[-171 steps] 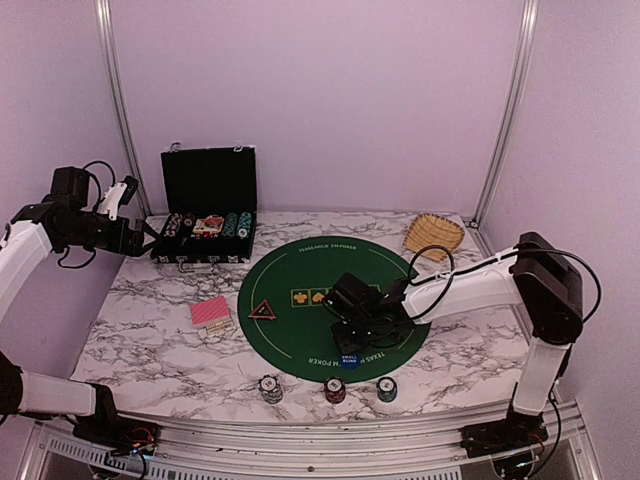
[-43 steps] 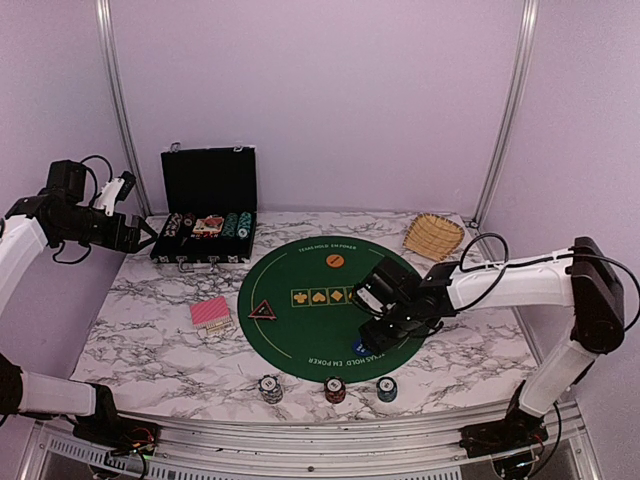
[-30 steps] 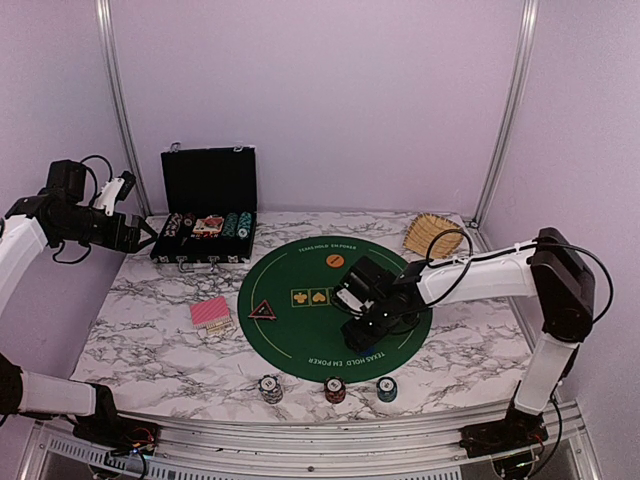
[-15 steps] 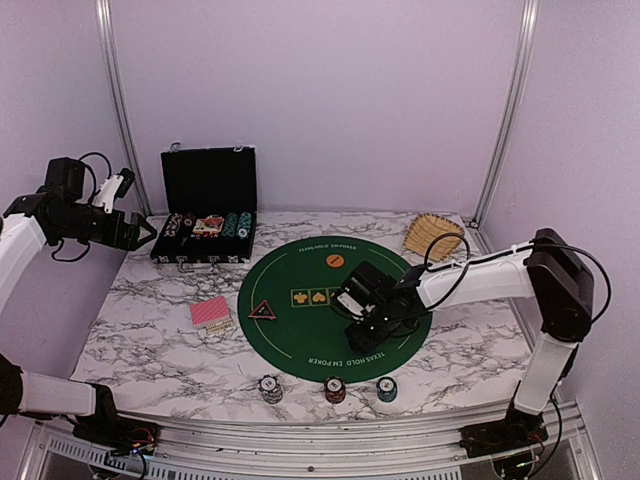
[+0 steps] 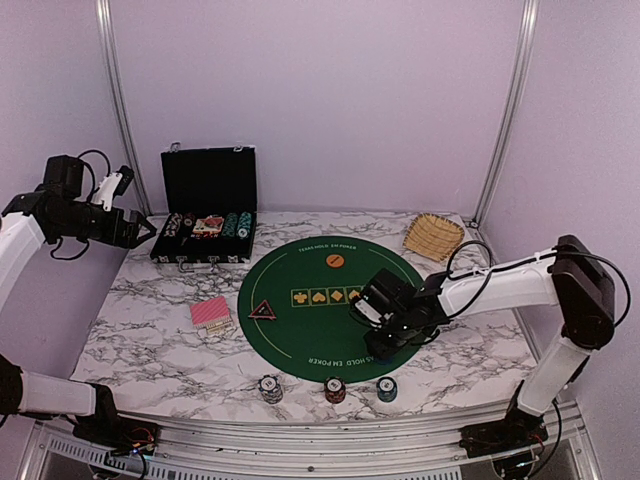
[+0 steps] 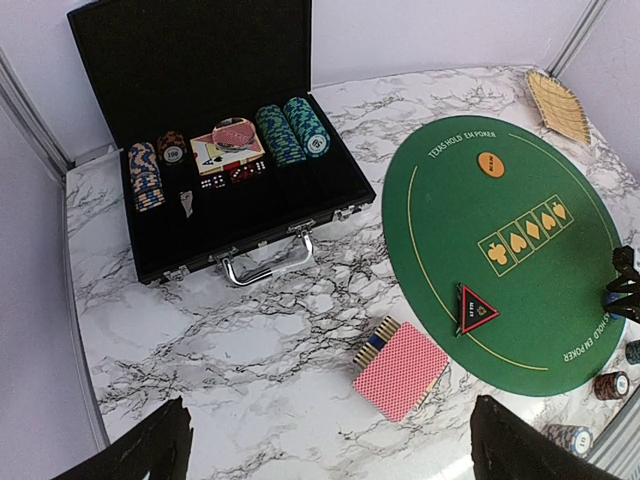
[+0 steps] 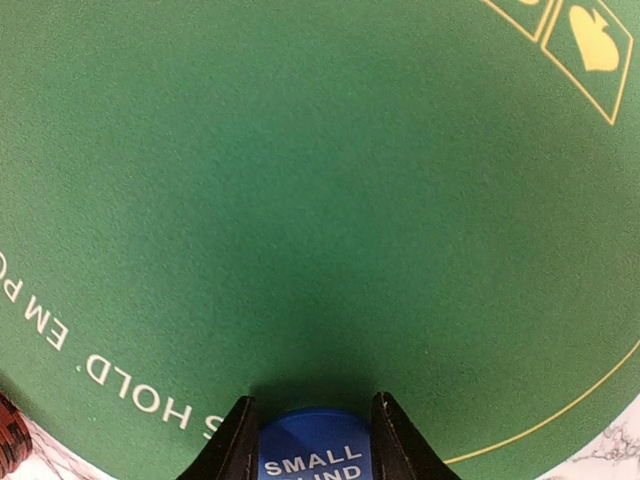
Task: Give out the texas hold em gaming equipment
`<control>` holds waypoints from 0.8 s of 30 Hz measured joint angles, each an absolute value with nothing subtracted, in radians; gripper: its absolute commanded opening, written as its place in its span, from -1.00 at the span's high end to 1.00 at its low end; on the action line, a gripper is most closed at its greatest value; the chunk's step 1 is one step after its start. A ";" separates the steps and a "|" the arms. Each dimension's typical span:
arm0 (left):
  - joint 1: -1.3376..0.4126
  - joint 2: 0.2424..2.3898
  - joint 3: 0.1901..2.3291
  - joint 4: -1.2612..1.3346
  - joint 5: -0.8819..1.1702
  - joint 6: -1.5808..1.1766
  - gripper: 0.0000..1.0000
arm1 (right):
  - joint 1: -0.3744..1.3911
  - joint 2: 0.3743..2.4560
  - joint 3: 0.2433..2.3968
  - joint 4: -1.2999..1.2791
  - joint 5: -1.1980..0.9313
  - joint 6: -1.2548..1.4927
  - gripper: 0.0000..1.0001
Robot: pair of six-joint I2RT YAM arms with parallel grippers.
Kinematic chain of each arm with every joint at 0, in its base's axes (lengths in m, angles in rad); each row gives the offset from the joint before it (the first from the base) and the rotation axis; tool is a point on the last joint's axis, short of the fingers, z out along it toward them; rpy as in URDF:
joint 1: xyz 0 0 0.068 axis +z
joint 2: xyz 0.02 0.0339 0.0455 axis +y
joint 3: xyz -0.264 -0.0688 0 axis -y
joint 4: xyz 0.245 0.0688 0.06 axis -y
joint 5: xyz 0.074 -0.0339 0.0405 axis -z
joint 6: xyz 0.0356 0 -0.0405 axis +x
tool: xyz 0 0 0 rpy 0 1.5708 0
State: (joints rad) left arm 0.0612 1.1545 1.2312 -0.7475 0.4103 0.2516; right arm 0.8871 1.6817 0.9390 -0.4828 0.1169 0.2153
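My right gripper [image 7: 312, 445] is low over the near right part of the green mat [image 5: 300, 330], its fingers pressed against both sides of the blue "small blind" button [image 7: 312, 465]. From above, this gripper [image 5: 383, 345] hides the button. On the mat lie the orange button [image 5: 335, 260] and the red-black triangle marker [image 5: 263, 310]. Red-backed cards [image 5: 212, 313] lie left of the mat. Black-white [image 5: 270, 387], red [image 5: 335, 389] and teal [image 5: 387, 388] chip stacks stand at the near edge. My left gripper [image 5: 140, 232] hangs open, high at the far left, empty.
The open black chip case [image 5: 210, 215] with more chips and cards stands at the back left. A wicker basket [image 5: 433, 235] sits at the back right. Metal frame posts rise behind the marble table [image 5: 150, 340].
My right gripper has moved from the mat's middle toward its near right part and has narrowed onto the blue button. The left arm has barely moved.
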 measured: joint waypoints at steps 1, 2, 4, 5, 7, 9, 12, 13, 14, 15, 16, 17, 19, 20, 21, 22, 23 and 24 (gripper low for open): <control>0.061 1.155 1.231 -0.748 0.410 0.252 -0.98 | 0.886 1.673 0.931 -0.485 0.119 0.216 0.27; 0.061 1.155 1.231 -0.748 0.411 0.252 -0.98 | 0.885 1.668 0.925 -0.488 0.120 0.217 0.26; 0.061 1.155 1.231 -0.748 0.411 0.252 -0.98 | 0.883 1.658 0.917 -0.497 0.123 0.217 0.21; 0.061 1.155 1.231 -0.748 0.411 0.252 -0.98 | 0.881 1.656 0.917 -0.502 0.125 0.217 0.17; 0.061 1.155 1.231 -0.748 0.411 0.252 -0.98 | 0.879 1.654 0.918 -0.514 0.131 0.217 0.09; 0.061 1.155 1.231 -0.748 0.411 0.252 -0.98 | 0.877 1.653 0.927 -0.533 0.138 0.216 -0.03; 0.061 1.155 1.231 -0.748 0.411 0.252 -0.98 | 0.877 1.651 0.966 -0.571 0.144 0.216 -0.27; 0.061 1.155 1.231 -0.748 0.410 0.252 -0.98 | 0.881 1.647 0.987 -0.585 0.145 0.216 -0.35; 0.061 1.155 1.231 -0.748 0.410 0.252 -0.98 | 0.886 1.641 1.008 -0.595 0.146 0.217 -0.44; 0.061 1.155 1.231 -0.748 0.410 0.252 -0.98 | 0.891 1.634 1.027 -0.604 0.147 0.217 -0.51; 0.061 1.155 1.231 -0.749 0.410 0.252 -0.98 | 0.901 1.624 1.053 -0.617 0.149 0.218 -0.60; 0.061 1.155 1.231 -0.750 0.411 0.252 -0.98 | 0.916 1.617 1.081 -0.630 0.149 0.217 -0.66; 0.061 1.155 1.231 -0.754 0.410 0.252 -0.98 | 0.957 1.612 1.145 -0.651 0.143 0.219 -0.75; 0.061 1.155 1.231 -0.756 0.411 0.252 -0.98 | 0.981 1.613 1.177 -0.659 0.137 0.220 -0.78; 0.061 1.155 1.231 -0.757 0.410 0.252 -0.98 | 1.006 1.615 1.207 -0.665 0.128 0.220 -0.82; 0.061 1.155 1.231 -0.759 0.411 0.252 -0.98 | 1.029 1.619 1.235 -0.671 0.116 0.220 -0.86; 0.061 1.155 1.231 -0.761 0.411 0.252 -0.98 | 1.049 1.629 1.274 -0.675 0.101 0.220 -0.88; 0.061 1.155 1.231 -0.763 0.411 0.252 -0.98 | 1.072 1.635 1.290 -0.674 0.091 0.220 -0.92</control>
State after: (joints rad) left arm 0.0612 1.1549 1.2312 -0.7631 0.4107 0.2523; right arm 1.0718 1.6352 1.2903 -0.6743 0.0906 0.2195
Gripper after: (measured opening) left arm 0.989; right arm 0.911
